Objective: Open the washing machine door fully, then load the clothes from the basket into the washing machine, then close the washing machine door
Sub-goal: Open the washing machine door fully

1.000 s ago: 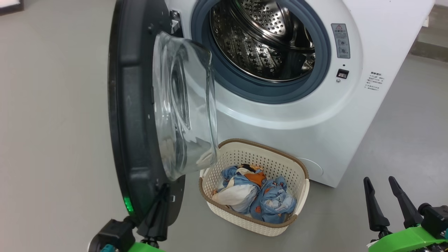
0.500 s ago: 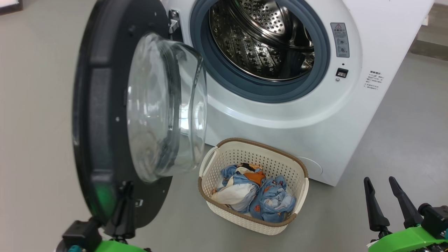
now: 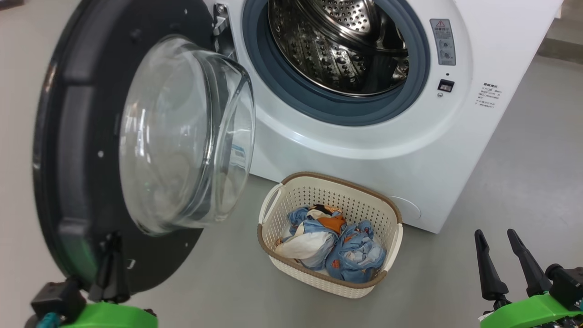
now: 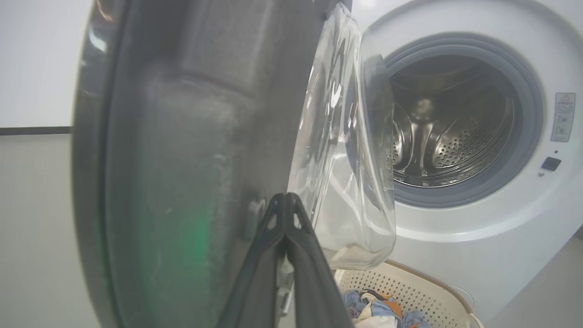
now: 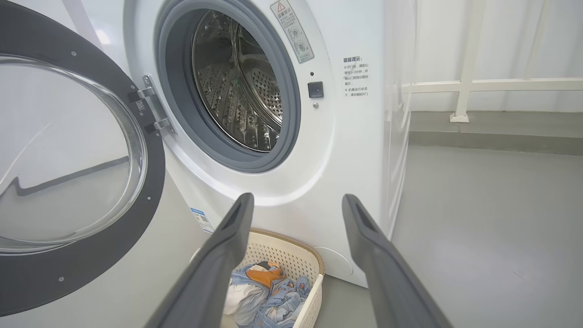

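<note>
- Against the far wall, a big white front-loading washing machine [image 3: 364, 146] on a grey floor [image 3: 524, 173], mouth uncovered, with a steel perforated drum [image 3: 337, 45] ringed by a grey-blue rubber seal [image 3: 319, 102].
- To its left, the large round washing machine door [image 3: 177, 136], with a wide glossy black rim and a bulging clear glass bowl, swung far out on a metal hinge [image 3: 221, 23]. Inner face and bowl turned towards the head camera, well clear of the opening.
- At the lower left of the head view, the left gripper [image 3: 114, 241], long dark fingers pressed tight together with nothing between them. Tips up against the lower part of the door's black inner face, just below the glass bowl; real contact hard to judge.
- From the left wrist view, the same closed tips right beside the bowl's edge.
- At the lower right of the head view, the right gripper [image 3: 494, 232], fingers spread wide and empty, pointing up over bare floor, well apart from machine and door.
- On the floor just in front of the machine, below the opening and right of the door, a small cream plastic basket [image 3: 339, 179]: rounded rectangular, perforated sides, brown woven-look rim, side handles.
- Inside the basket, the clothes [image 3: 332, 248]: soft bundled garments of light blue fabric with orange, white and black prints, heaped towards the near side.
- Low on the machine's front, beside the door in the right wrist view, a small blue label sticker [image 5: 200, 217].
</note>
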### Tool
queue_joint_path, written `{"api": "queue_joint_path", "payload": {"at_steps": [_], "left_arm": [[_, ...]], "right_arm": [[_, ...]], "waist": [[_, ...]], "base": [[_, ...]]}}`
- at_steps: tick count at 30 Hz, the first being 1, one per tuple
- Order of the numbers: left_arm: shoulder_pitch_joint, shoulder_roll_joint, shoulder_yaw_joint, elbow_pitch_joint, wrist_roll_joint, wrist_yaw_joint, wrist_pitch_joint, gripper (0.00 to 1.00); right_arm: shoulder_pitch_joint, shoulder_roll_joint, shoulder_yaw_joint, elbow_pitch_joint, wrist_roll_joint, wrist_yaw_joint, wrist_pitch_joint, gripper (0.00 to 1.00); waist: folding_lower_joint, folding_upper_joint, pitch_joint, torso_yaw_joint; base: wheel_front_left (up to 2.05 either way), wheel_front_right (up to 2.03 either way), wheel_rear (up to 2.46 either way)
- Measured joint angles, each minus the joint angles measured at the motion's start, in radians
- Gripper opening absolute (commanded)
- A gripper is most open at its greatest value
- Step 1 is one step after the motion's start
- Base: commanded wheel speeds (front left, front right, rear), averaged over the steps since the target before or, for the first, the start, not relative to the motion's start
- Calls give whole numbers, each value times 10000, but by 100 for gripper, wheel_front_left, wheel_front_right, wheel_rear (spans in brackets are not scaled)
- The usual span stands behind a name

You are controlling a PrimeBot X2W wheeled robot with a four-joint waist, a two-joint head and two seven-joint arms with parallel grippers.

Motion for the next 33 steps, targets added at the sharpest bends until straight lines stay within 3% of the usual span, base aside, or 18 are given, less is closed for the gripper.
{"api": "queue_joint_path", "payload": {"at_steps": [18,28,33], "left_arm": [[-1281,372,2042,1409,483,-132,-2,0],[-2372,729,3208,2589,1012,-621,-73,0],[-2940,934,3661,3214,1425,-665,-75,0]], "right_arm": [[-89,-347,35,-69,0,0,0,100],[-504,-635,19,-132,-2,0,0,100],[-561,-736,40,-130,-4,0,0,100]], "waist": [[1,0,883,-70],[0,0,1489,-161],[0,0,1779,-198]], "base": [[0,0,0],[0,0,0],[0,0,0]]}}
